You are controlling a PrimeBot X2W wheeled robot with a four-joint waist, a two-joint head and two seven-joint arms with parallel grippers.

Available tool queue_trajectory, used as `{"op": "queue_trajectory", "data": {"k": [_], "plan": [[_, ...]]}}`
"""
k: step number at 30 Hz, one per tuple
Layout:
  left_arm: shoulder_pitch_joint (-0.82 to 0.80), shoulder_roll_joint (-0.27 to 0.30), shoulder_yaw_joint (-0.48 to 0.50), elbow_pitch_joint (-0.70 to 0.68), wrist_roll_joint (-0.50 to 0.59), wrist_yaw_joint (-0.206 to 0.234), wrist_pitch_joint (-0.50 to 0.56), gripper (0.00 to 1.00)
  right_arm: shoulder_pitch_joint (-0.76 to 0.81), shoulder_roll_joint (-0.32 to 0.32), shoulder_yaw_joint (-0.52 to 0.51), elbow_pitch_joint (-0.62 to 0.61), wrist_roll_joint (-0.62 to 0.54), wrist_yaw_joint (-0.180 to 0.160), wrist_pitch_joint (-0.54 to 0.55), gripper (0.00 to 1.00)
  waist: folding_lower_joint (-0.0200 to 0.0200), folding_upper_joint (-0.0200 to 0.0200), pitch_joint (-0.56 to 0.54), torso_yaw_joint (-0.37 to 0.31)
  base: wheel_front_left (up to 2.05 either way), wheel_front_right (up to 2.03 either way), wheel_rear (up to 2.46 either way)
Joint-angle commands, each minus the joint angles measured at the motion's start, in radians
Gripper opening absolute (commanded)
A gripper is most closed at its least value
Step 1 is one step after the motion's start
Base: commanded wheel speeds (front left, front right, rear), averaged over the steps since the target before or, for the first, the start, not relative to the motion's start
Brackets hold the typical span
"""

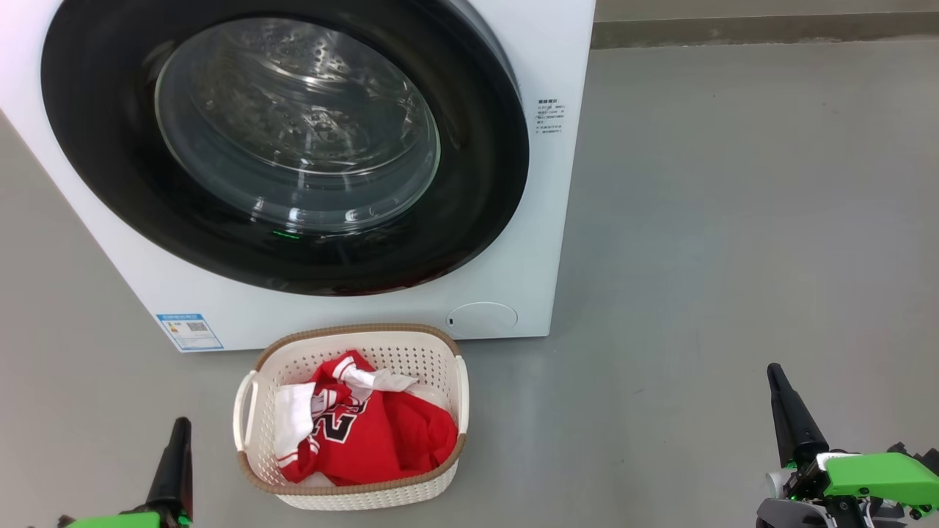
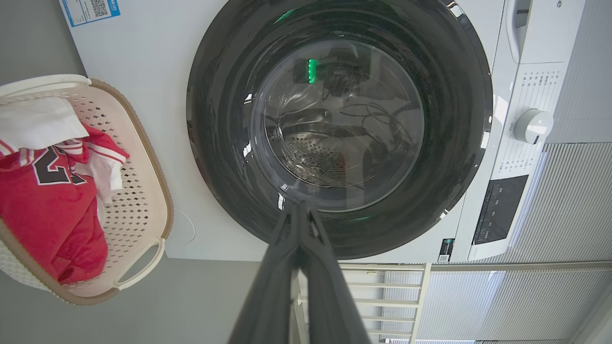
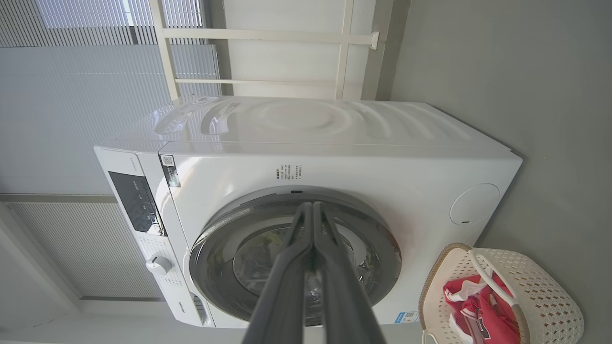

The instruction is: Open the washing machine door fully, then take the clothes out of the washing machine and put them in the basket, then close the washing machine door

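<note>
The clothes [image 1: 367,433], soft and light, lie heaped in the basket [image 1: 352,328] before the shut washing machine door [image 1: 95,147], probably best pinched at a raised fold; left hand [image 1: 181,427] and right hand [image 1: 775,372] are closed, empty.

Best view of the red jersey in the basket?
Head view: the red white-trimmed fabric jersey lies plainly visible in the cream perforated plastic basket. Left wrist view crops it at the edge; right wrist view shows it small, partly behind a handle.

One washing machine [image 1: 561,220], one door [image 1: 103,154], one basket [image 1: 353,331], one heap of clothes [image 1: 389,440], two tools, left tool [image 1: 180,433], right tool [image 1: 776,381]
</note>
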Motion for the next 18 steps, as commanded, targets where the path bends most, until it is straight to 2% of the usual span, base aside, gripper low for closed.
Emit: {"op": "queue_trajectory", "data": {"k": [1, 18], "plan": [[-0.045, 0.015, 0.035, -0.028, -0.002, -0.003, 0.003, 0.00, -0.011, -0.001, 0.023, -0.031, 0.004, -0.001, 0.008, 0.00, -0.0001, -0.0001, 0.000, 0.000, 0.00, 0.00, 0.00], [-0.045, 0.014, 0.037, -0.028, 0.000, -0.003, 0.005, 0.00, -0.011, -0.001, 0.022, -0.031, 0.004, -0.001, 0.008, 0.00, -0.0001, -0.0001, 0.000, 0.000, 0.00, 0.00, 0.00]]}}
